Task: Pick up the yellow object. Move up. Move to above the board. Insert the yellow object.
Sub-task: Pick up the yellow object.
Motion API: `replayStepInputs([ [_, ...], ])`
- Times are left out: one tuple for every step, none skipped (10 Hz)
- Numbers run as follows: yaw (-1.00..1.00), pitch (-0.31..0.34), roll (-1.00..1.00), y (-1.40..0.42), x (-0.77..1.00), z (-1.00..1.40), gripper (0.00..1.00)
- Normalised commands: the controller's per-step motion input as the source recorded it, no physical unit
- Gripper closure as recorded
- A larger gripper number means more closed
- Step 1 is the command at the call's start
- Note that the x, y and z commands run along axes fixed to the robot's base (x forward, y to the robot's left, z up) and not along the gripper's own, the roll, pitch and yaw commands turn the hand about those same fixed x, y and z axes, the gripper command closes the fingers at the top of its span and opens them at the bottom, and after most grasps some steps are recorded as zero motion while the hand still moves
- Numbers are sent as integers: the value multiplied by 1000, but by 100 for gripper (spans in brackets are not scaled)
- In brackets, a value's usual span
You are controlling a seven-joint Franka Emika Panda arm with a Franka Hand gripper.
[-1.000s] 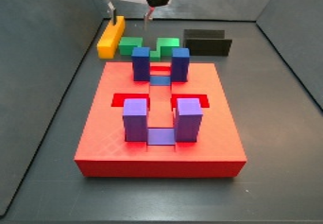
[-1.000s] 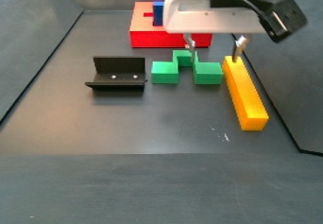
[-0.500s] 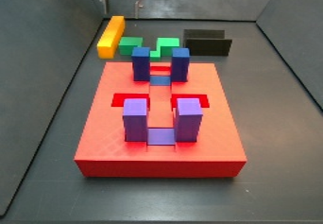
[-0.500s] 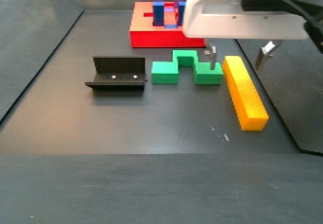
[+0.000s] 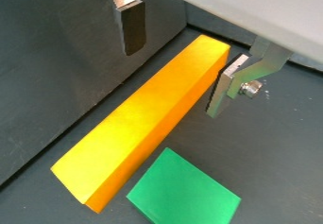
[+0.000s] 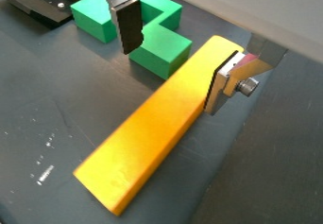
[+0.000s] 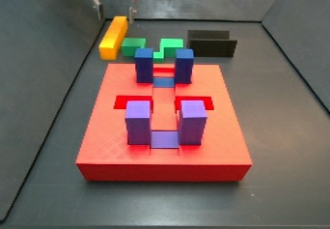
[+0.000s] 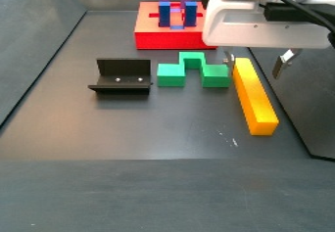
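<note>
I have the gripper (image 6: 177,56) poised over the middle of the yellow bar (image 6: 161,135), jaws apart and empty, one finger on each long side in both wrist views. The bar lies flat on the dark tray floor (image 8: 157,128), just beside the green blocks (image 8: 190,71) and well apart from the red board (image 7: 164,127). It looks rigid and light, with smooth, possibly slippery faces. I judge that pinching it this near mid-length would keep the ends from sagging or swinging, so I need not shift along it before closing across the narrow width.
</note>
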Motion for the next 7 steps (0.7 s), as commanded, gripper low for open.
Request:
replayStepInputs([
  [160, -237, 0, 0, -137, -157, 0],
  [191, -254, 0, 0, -157, -140, 0],
  [217, -279, -11, 0, -126, -109, 0],
  [260, -299, -21, 0, -83, -103, 0],
  [249, -251, -3, 0, 0, -77, 0],
  [191, -191, 0, 0, 0, -91, 0],
  [109, -156, 0, 0, 0, -166, 0],
])
